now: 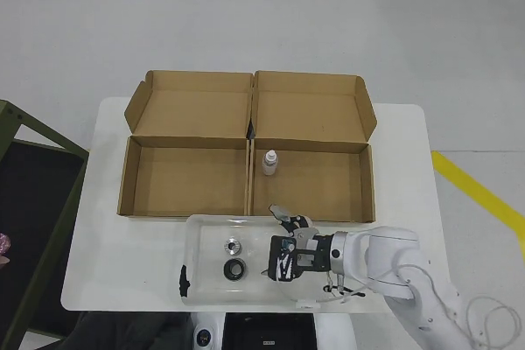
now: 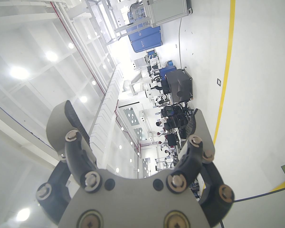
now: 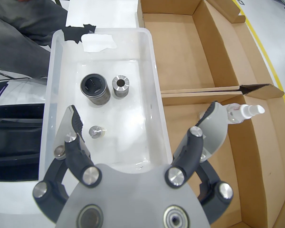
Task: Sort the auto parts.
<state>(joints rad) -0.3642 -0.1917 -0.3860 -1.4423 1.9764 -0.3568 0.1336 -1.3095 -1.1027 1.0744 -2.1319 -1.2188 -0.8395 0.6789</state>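
A clear plastic bin (image 1: pixel 212 223) (image 3: pixel 154 67) at the table's front holds three metal parts: a black cylindrical bearing (image 3: pixel 95 91) (image 1: pixel 235 269), a silver bushing (image 3: pixel 120 86) (image 1: pixel 234 246) and a small silver part (image 3: pixel 96 131). My right gripper (image 3: pixel 142 117) (image 1: pixel 277 241) hangs open above the bin's right end, one finger over the bin near the small part, the other over the box behind. It holds nothing. My left gripper (image 2: pixel 133 115) is open and empty, pointed up at the room.
Two open cardboard boxes (image 1: pixel 188 179) (image 1: pixel 319 185) stand side by side behind the bin, lids folded back. A white spray bottle (image 1: pixel 269 162) (image 3: pixel 244 111) stands in the right box's far-left corner. A dark green cart (image 1: pixel 17 175) stands left of the table.
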